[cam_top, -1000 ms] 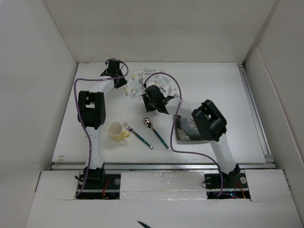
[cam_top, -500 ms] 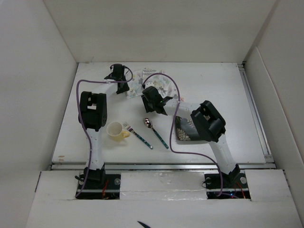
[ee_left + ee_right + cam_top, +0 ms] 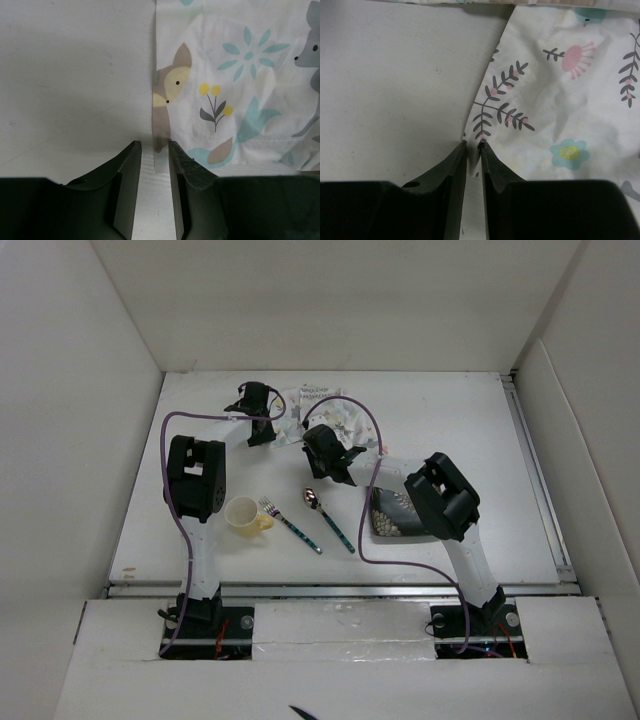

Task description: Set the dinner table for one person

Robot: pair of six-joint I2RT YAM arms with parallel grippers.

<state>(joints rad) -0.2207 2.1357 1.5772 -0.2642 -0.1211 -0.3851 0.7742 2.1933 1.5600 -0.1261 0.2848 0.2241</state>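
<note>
A floral-printed cloth placemat (image 3: 335, 412) lies crumpled at the back middle of the white dinner table (image 3: 460, 410). My left gripper (image 3: 268, 423) is at its left edge. In the left wrist view the gripper (image 3: 152, 145) has a narrow gap between its fingers, and a corner of the placemat (image 3: 240, 75) lies in that gap, unclamped. My right gripper (image 3: 318, 442) is at the placemat's near edge. In the right wrist view the gripper (image 3: 472, 143) is shut, pinching the edge of the placemat (image 3: 570, 100).
A cream cup (image 3: 243, 515) stands at the front left. A fork (image 3: 290, 525) and a spoon (image 3: 328, 520) with teal handles lie beside it. A dark floral plate (image 3: 393, 512) lies partly under my right arm. White walls enclose the table.
My left gripper has moved towards the front, by the placemat's left edge. My right gripper has barely moved.
</note>
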